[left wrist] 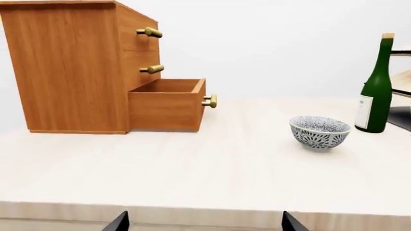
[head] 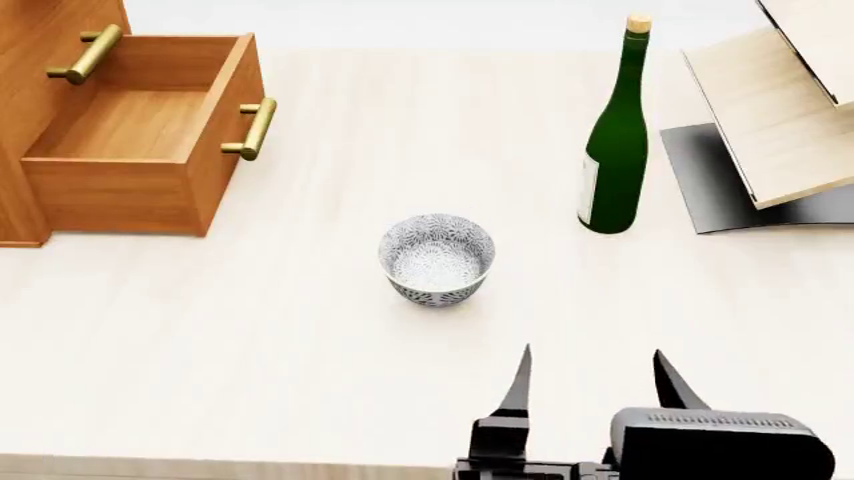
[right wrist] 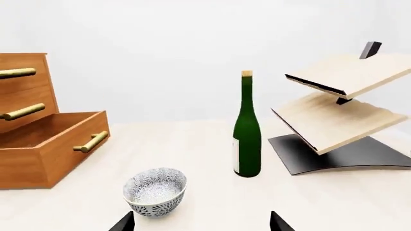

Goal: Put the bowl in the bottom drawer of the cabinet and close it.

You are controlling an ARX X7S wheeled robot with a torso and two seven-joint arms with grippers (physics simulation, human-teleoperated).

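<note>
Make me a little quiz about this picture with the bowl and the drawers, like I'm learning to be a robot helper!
1. True or false: the bottom drawer of the cabinet is pulled open and has nothing in it.
2. Where is the bowl now? A) inside the drawer B) on the table, upright C) held by a gripper
3. Fill in: the tall thing standing between the bowl and the wooden rack is a green ____.

Key
1. True.
2. B. In the head view the right gripper sits open just short of the bowl, touching nothing.
3. Bottle.
</note>
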